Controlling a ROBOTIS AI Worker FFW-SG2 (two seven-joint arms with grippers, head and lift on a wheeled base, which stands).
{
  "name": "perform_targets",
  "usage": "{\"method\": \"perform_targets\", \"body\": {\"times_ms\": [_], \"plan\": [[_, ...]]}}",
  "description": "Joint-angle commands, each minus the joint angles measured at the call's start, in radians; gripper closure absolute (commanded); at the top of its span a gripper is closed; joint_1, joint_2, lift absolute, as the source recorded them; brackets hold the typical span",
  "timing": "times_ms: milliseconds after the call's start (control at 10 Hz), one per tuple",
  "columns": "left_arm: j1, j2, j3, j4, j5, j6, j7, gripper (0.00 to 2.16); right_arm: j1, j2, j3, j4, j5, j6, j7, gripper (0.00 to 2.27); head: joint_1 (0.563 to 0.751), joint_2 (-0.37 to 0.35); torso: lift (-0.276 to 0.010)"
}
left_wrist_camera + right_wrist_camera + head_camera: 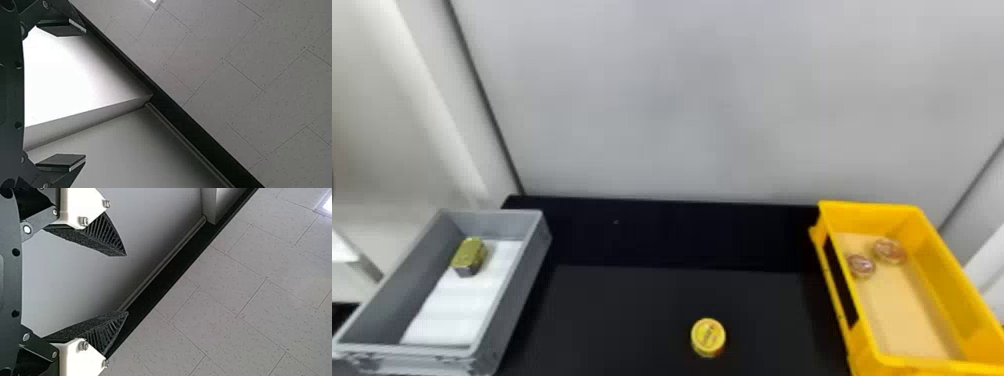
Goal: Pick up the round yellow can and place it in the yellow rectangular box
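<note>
Can [708,337] on table [612,320], left of box [944,285]; left gripper [85,94] and right gripper [127,284] spread, empty. Off-centre closing could let the round can slip; too low a carry could strike the box.

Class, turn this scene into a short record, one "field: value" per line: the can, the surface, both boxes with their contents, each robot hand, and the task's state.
can: round yellow can, between the boxes
surface: black table
right-side box: yellow box
yellow box contents: two small round reddish items
left-side box: grey box
grey box contents: gold-coloured block, white lining
left hand: open, nothing held
right hand: open, nothing held
task state: can not yet in the yellow box
</note>
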Motion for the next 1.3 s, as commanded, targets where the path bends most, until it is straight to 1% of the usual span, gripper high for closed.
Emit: {"method": "perform_targets", "body": {"times_ms": [0,1200], "plan": [[-0.003,0.001,-0.002,0.000,0.000,0.000,0.000,0.14,0.000,0.001,0.001,0.001,-0.003,0.000,-0.001,0.35,0.663,0.054,-0.010],[-0.015,0.006,-0.009,0.000,0.000,0.006,0.000,0.14,0.008,0.001,-0.008,-0.002,-0.012,0.001,-0.001,0.36,0.663,0.054,-0.010]]}}
